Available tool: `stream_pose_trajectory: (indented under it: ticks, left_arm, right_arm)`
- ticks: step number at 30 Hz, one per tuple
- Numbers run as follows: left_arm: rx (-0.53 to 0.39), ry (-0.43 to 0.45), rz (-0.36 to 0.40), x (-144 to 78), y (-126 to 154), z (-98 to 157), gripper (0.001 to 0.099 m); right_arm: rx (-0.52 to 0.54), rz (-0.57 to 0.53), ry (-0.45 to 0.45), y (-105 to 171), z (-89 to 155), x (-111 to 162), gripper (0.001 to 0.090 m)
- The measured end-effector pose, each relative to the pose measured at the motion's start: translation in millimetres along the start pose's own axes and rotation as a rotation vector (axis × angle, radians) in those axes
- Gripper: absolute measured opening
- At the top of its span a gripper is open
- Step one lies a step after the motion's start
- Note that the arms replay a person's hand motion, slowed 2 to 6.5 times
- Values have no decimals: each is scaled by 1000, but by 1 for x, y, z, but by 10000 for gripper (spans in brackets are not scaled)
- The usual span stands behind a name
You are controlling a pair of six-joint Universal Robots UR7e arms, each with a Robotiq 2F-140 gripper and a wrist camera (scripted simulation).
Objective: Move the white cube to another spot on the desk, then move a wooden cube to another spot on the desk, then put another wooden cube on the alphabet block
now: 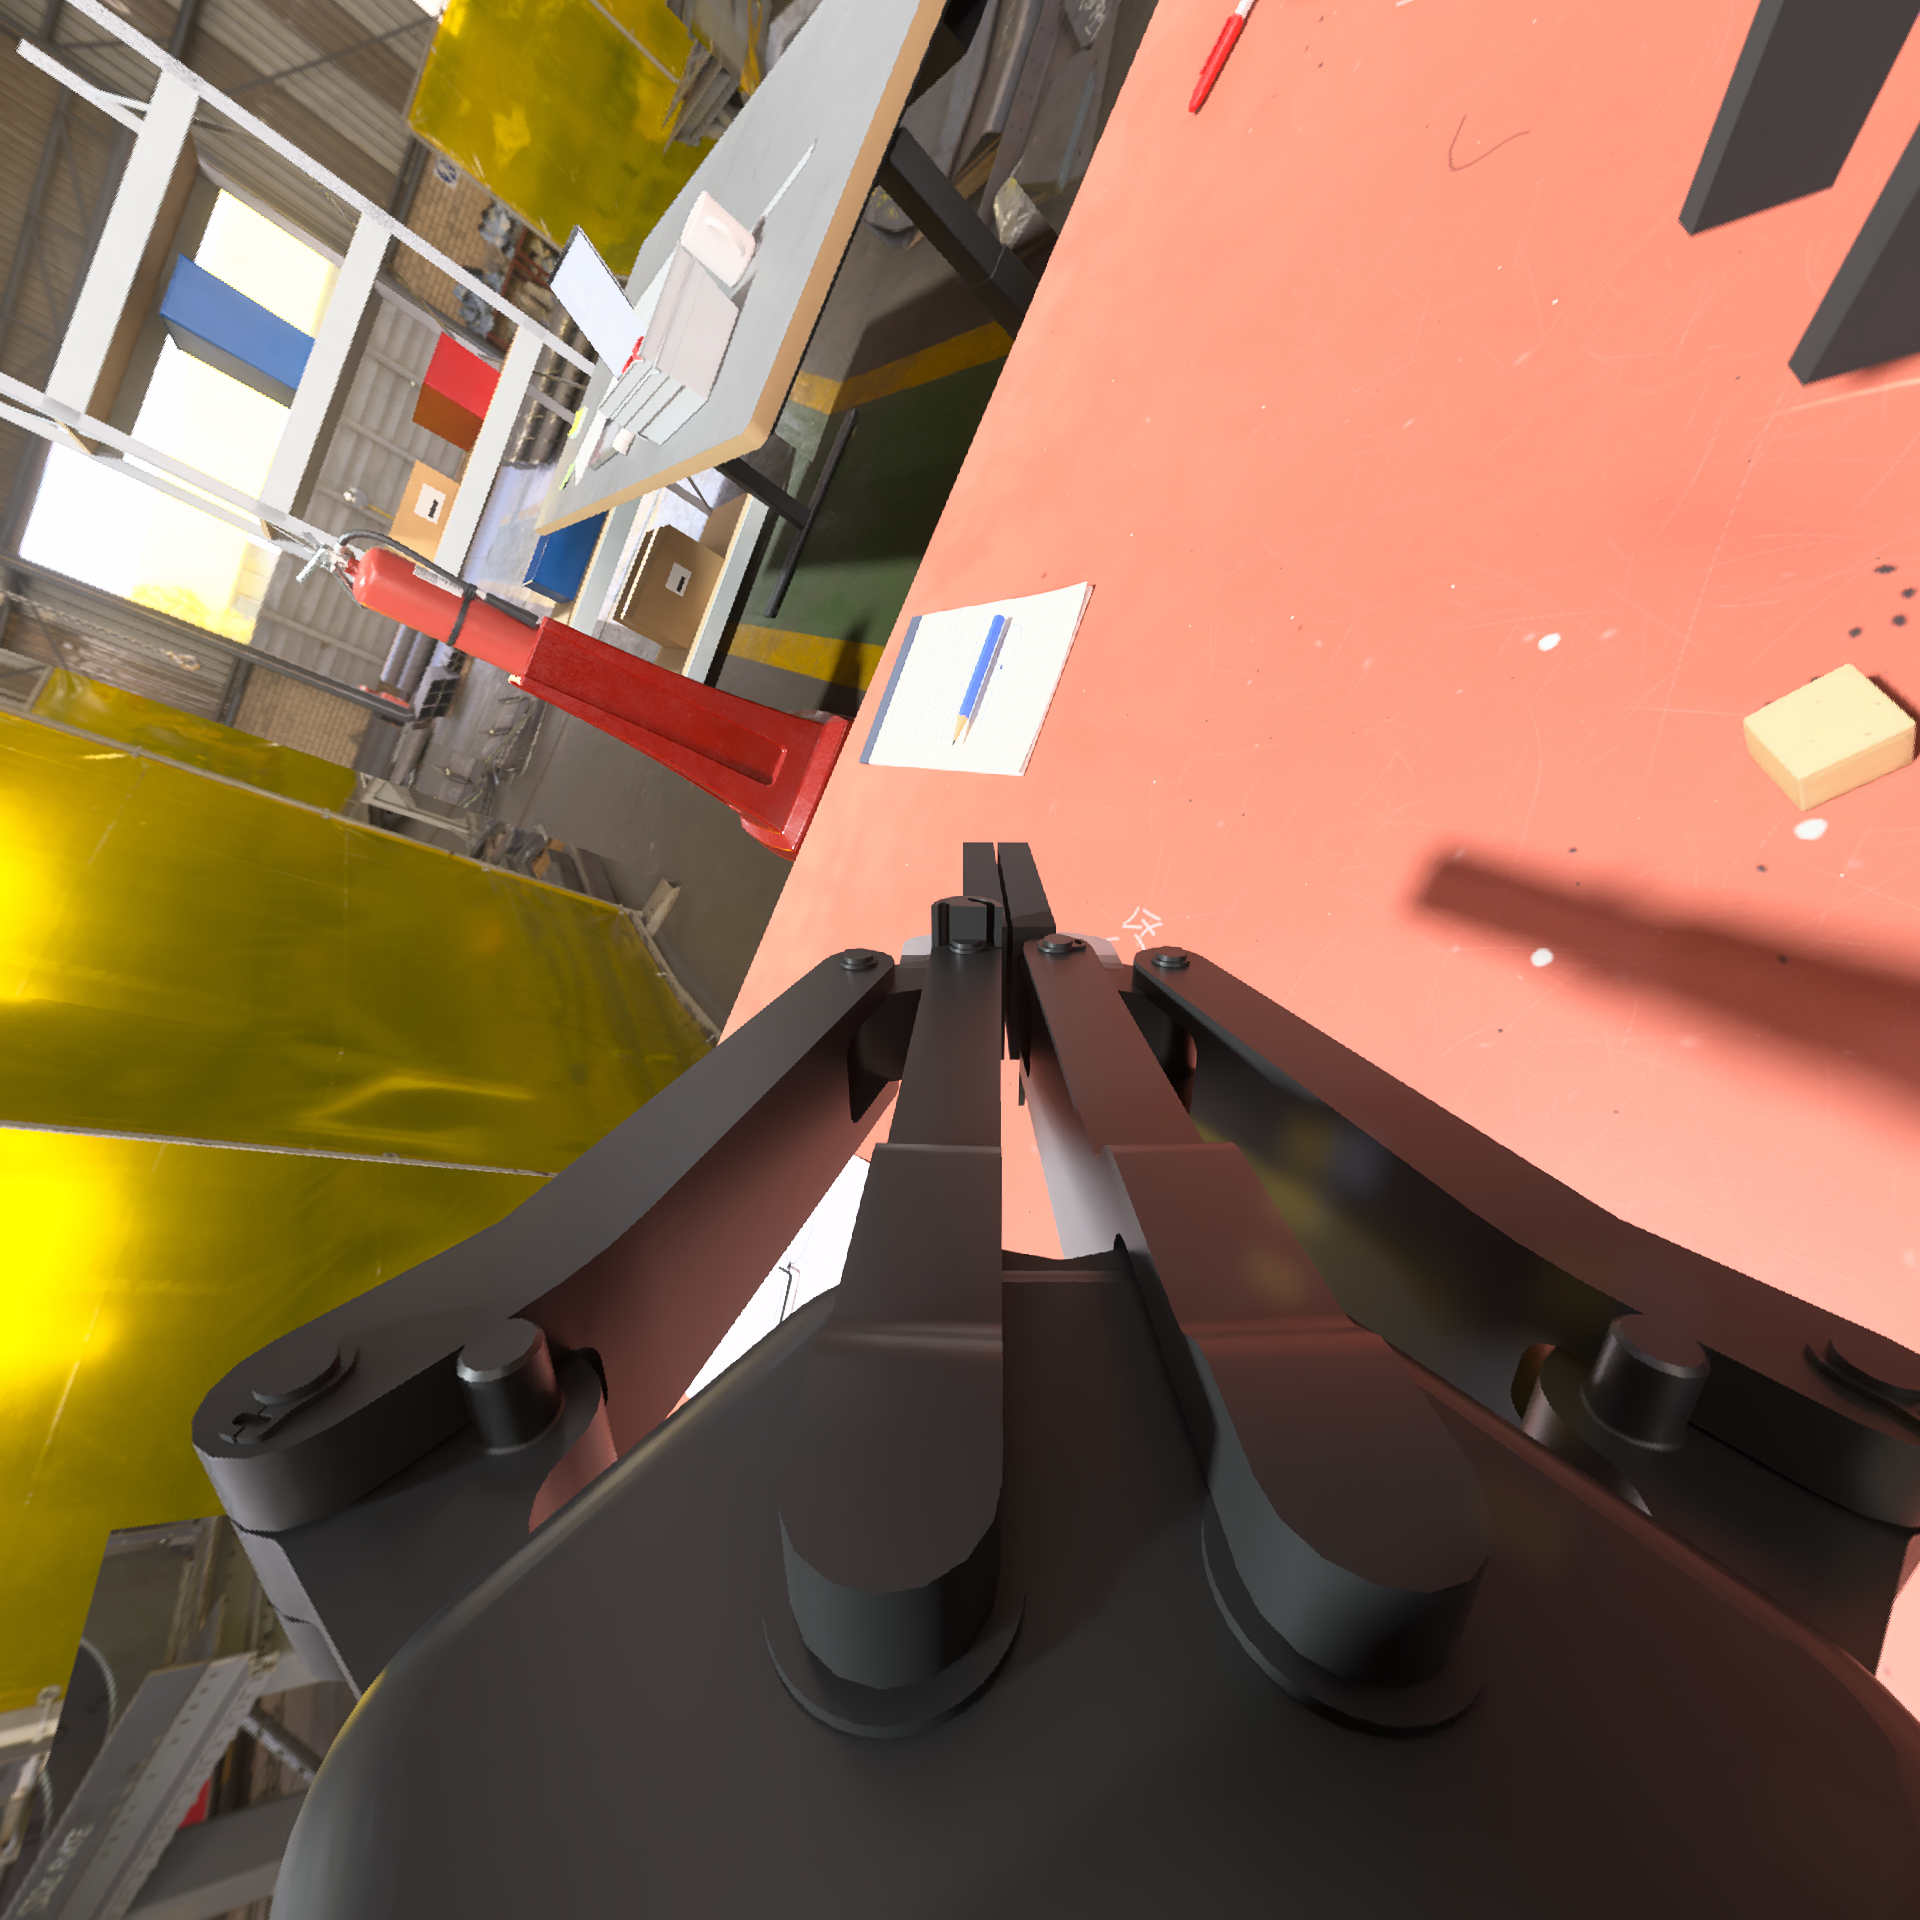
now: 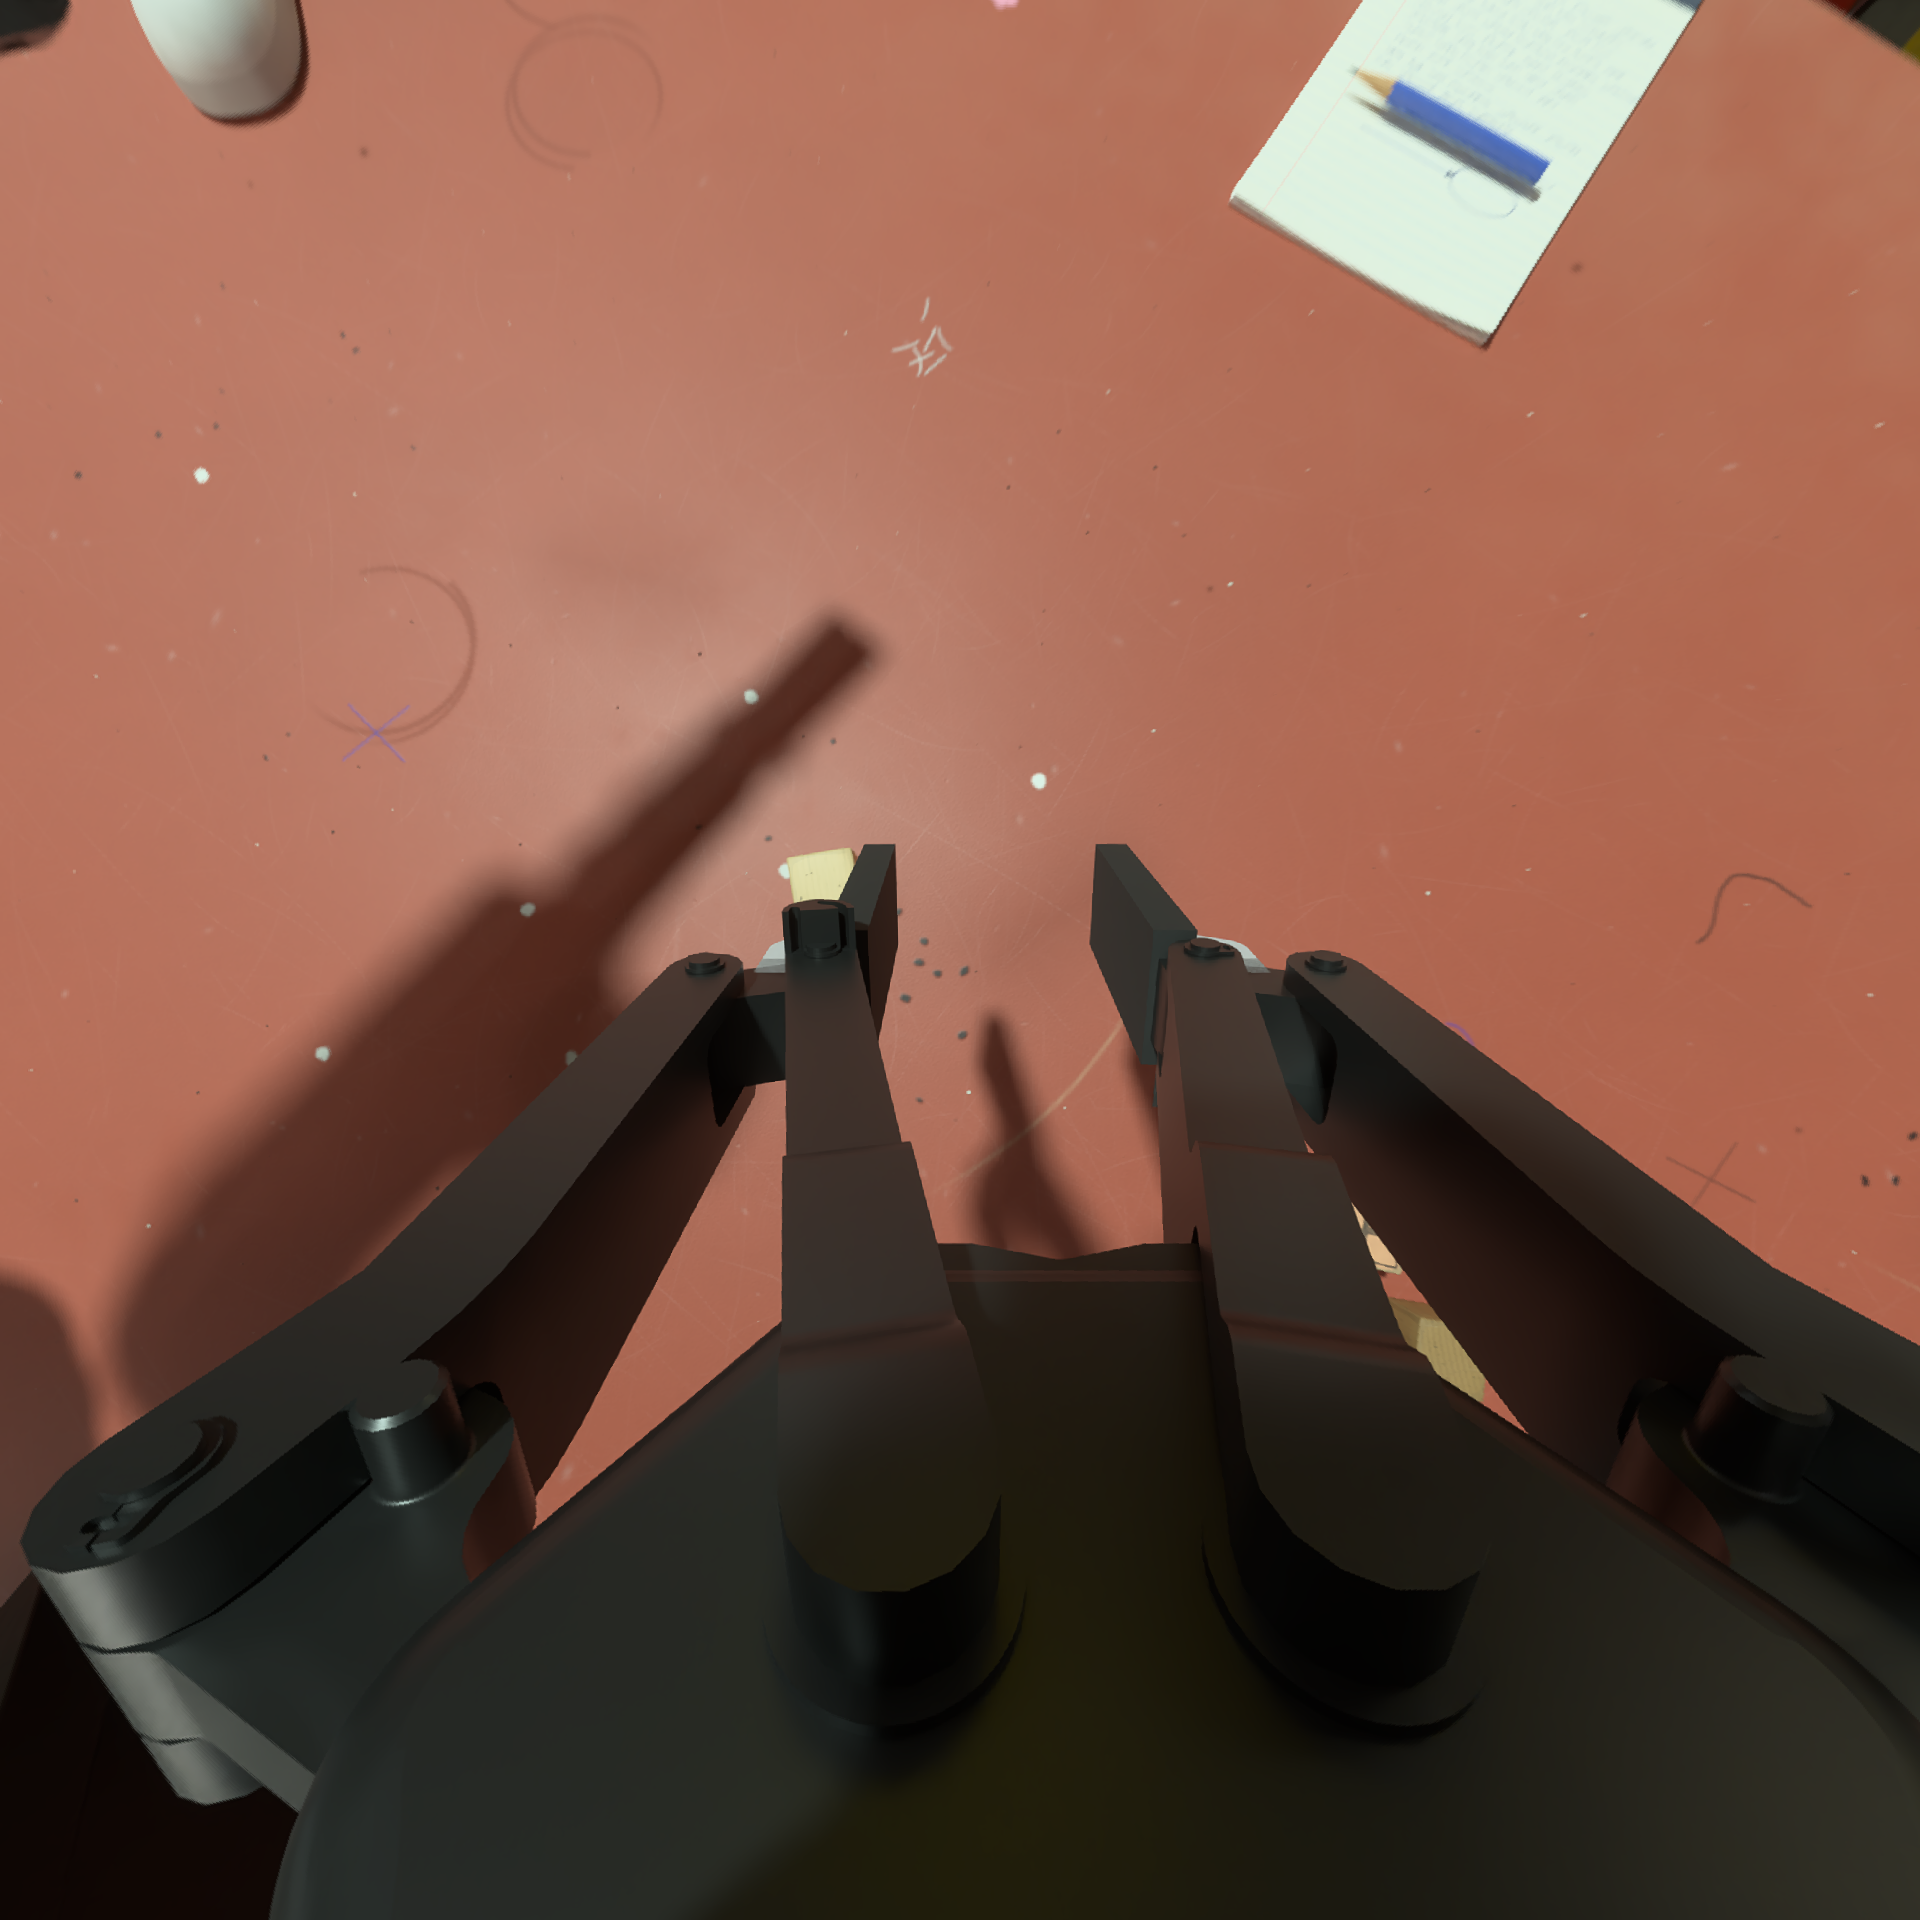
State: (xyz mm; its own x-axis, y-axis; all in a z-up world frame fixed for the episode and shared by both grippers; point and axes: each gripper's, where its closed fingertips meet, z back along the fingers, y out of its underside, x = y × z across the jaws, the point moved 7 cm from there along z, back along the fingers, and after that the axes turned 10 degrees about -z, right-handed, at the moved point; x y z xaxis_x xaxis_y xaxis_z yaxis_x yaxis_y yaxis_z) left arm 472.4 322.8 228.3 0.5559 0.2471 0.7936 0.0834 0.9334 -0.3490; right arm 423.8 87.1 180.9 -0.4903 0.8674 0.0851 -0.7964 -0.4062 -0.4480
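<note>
My left gripper [image 1: 995,868] is shut and empty above the salmon desk [image 1: 1351,520], near its left edge. A pale wooden cube [image 1: 1829,734] lies on the desk at the right of the left wrist view. My right gripper [image 2: 994,883] is open and empty above the desk [image 2: 1039,520]. A pale wooden cube [image 2: 821,876] lies just outside its left finger [image 2: 873,894], partly hidden by it. Another wooden piece [image 2: 1439,1345] shows between the right finger links. I cannot see the white cube or the alphabet block clearly.
A notepad [image 1: 977,681] with a blue pencil [image 1: 982,675] lies near the desk edge; both show in the right wrist view too, the notepad [image 2: 1455,197] and the pencil [image 2: 1455,130]. A red pen [image 1: 1218,57] lies farther off, and the dark slabs [image 1: 1787,114] are my right gripper's fingers. A white rounded object [image 2: 223,52] stands at top left.
</note>
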Motion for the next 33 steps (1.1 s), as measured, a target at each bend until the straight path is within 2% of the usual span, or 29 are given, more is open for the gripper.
stream_pose_trajectory:
  ticks: [17, 33]
  left_arm:
    - [7, 4, 8, 2, 3, -1, 10]
    - [13, 9, 11, 2, 5, -1, 11]
  right_arm:
    - [208, 17, -17, 5, -55, 31, 507]
    - [276, 26, -25, 8, -84, 47, 503]
